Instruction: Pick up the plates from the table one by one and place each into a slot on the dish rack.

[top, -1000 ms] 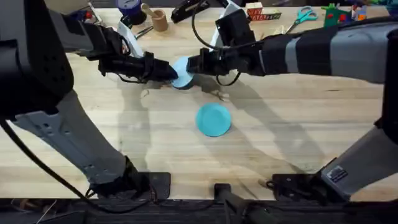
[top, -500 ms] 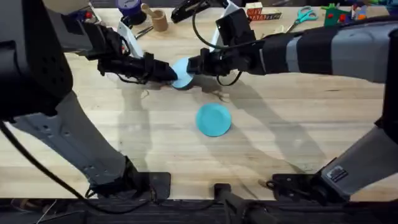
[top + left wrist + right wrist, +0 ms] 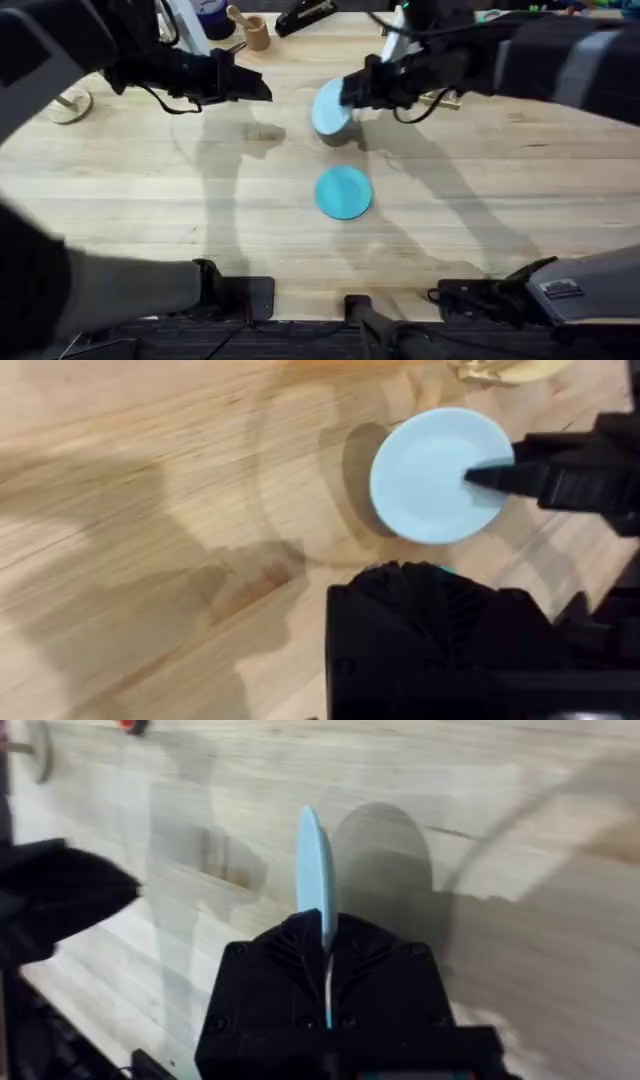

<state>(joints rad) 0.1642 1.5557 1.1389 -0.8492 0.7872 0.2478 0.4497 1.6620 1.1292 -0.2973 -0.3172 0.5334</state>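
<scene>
The right arm's black two-finger gripper [image 3: 347, 92] is pinching the pale sky-blue round plastic plate [image 3: 329, 107] by its rim, holding it on edge above the light butcher-block wooden table [image 3: 480, 190]. The deeper turquoise round plate [image 3: 344, 192] is lying flat on the table nearer the bases. The left gripper [image 3: 262, 92] is hanging off to the side, apart from both plates; its fingers are closed.
</scene>
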